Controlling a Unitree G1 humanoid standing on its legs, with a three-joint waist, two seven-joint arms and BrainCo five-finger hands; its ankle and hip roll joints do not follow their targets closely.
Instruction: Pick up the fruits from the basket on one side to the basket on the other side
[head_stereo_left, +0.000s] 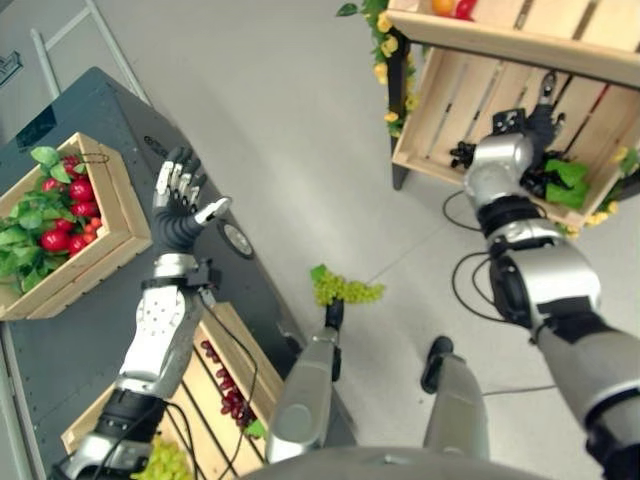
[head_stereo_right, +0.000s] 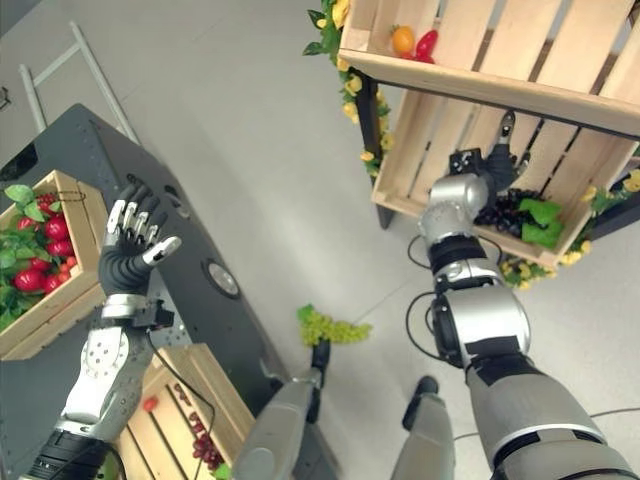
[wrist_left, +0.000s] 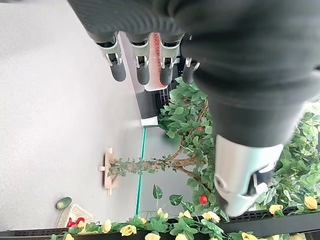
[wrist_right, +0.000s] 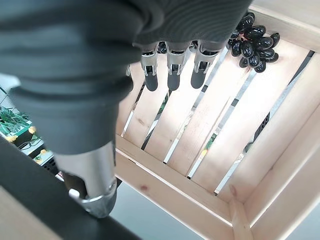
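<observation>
The crate (wrist_right: 200, 165) is pale, unfinished slatted wood, matt with visible grain. At its two o'clock corner, dark grapes (wrist_right: 255, 37) gleam glossy and smooth. The right hand (wrist_right: 170, 62) shows brushed silver metal fingers and a matt ribbed black cover.

Pale grey floor (head_stereo_left: 280, 120); dark table (head_stereo_left: 110, 110); leafy artificial tree (wrist_left: 185, 130).

Dark grape bunch (wrist_right: 254, 44) with green leaves lying in slatted wooden crate (wrist_right: 210, 150) on the right, green grape bunch (head_stereo_left: 345, 290) on the floor, red fruits (head_stereo_left: 68, 215) among leaves in left crate (head_stereo_left: 115, 200)
</observation>
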